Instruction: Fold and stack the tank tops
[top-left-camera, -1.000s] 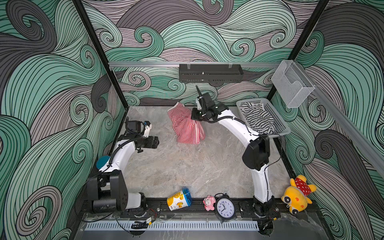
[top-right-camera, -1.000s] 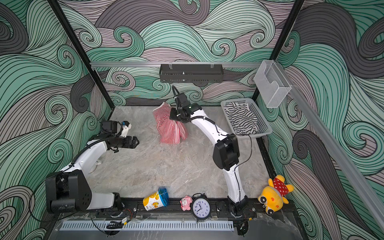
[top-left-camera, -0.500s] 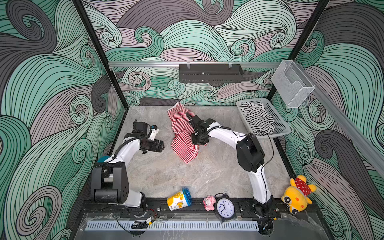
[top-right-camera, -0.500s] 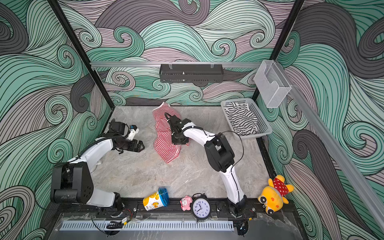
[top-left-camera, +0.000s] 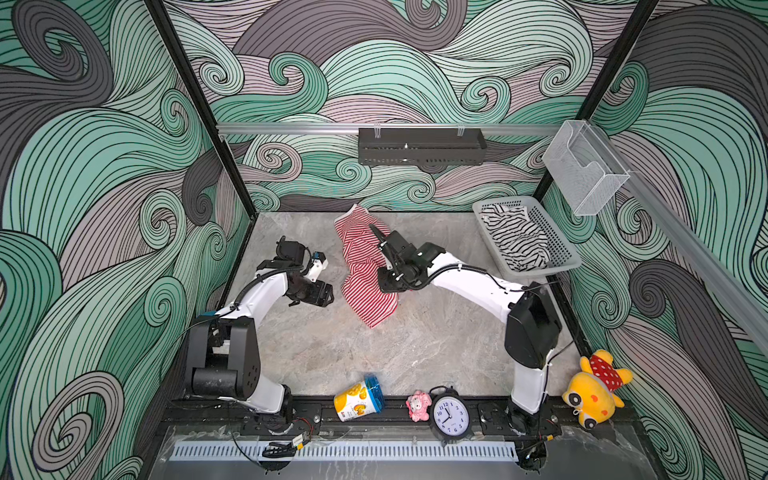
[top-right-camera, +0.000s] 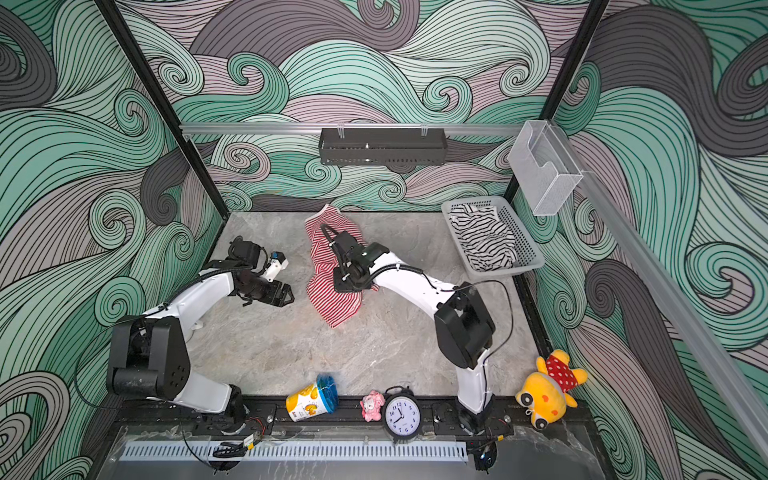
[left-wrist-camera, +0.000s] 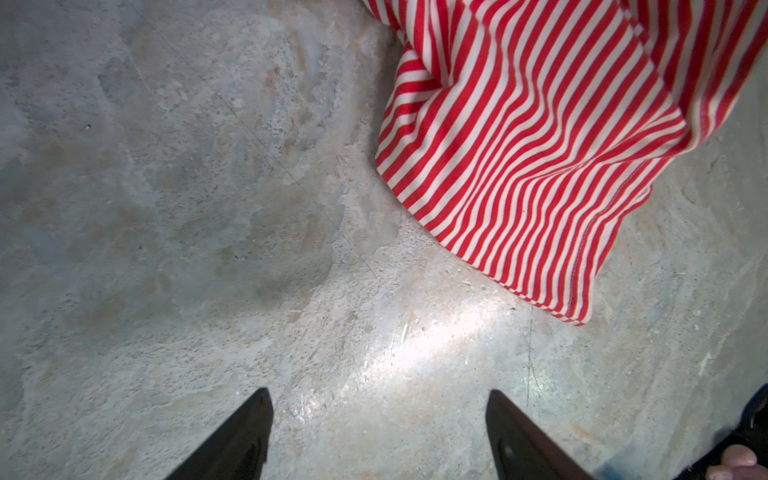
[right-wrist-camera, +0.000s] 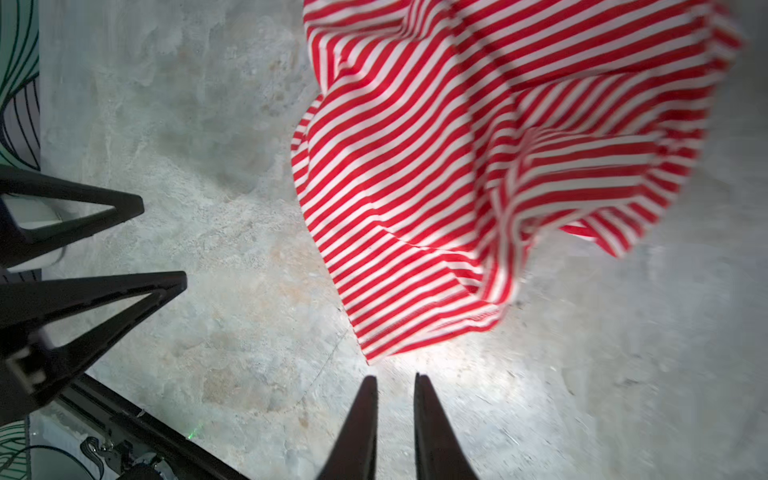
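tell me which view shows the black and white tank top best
A top view: the black-and-white tank top lies crumpled in the grey basket, unobstructed. Both top views show it about equally. Neither wrist view shows it; they show only the red-and-white tank top on the table.

Red-and-white striped tank top (top-left-camera: 365, 286) centre; black-and-white striped top (top-left-camera: 513, 239) in grey basket (top-left-camera: 569, 259), upper right.

White arm links (top-left-camera: 469, 282), black joints, black cables, black tapered fingers (left-wrist-camera: 232, 440)
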